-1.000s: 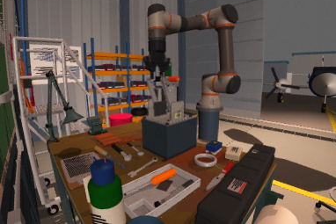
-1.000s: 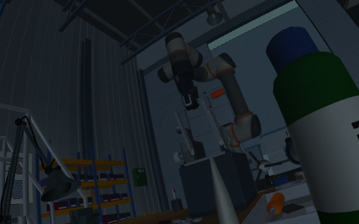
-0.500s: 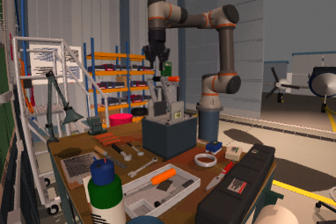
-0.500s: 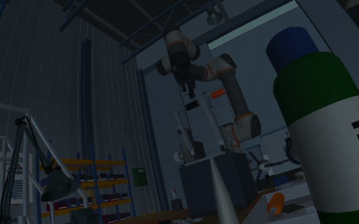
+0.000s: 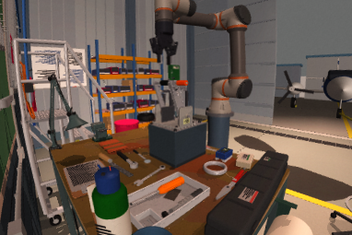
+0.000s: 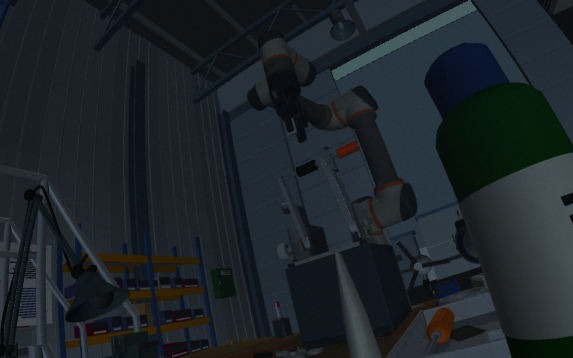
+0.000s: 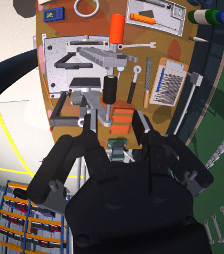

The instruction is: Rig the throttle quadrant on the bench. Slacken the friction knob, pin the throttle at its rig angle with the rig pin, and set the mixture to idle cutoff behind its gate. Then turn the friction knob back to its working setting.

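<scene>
The throttle quadrant (image 5: 176,130) stands on a dark blue box in the middle of the bench, its two levers rising from the grey housing. One lever ends in a black handle (image 7: 110,89) and the other in an orange handle (image 7: 116,25). My gripper (image 5: 163,54) hangs well above the levers, pointing down, open and empty. From the wrist camera the black handle lies just ahead of the fingers (image 7: 115,123). I cannot make out the friction knob or the rig pin for certain.
A white tray (image 5: 168,198) with an orange-handled screwdriver sits at the bench's front. A green and white bottle (image 5: 110,202) stands at the front left corner. Wrenches and a file lie left of the box, a black case (image 5: 249,191) on the right, a lamp (image 5: 62,109) far left.
</scene>
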You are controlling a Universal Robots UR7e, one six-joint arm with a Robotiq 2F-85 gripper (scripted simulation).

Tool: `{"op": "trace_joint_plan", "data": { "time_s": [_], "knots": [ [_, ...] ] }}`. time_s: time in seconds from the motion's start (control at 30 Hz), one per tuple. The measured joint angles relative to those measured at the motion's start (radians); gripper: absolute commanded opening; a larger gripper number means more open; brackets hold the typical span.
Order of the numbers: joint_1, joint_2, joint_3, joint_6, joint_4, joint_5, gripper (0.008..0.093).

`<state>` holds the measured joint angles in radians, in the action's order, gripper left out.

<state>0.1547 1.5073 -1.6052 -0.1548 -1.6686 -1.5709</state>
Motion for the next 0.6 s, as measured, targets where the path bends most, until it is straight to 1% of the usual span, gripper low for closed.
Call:
{"op": "trace_joint_plan", "data": {
  "time_s": [0.37,0.53,0.6],
  "knots": [
    [0.0,0.001,0.016,0.0,0.018,0.0,0.05],
    [0.0,0.001,0.016,0.0,0.018,0.0,0.0405],
    [0.0,0.001,0.017,0.0,0.018,0.0,0.04]
  ]
}}
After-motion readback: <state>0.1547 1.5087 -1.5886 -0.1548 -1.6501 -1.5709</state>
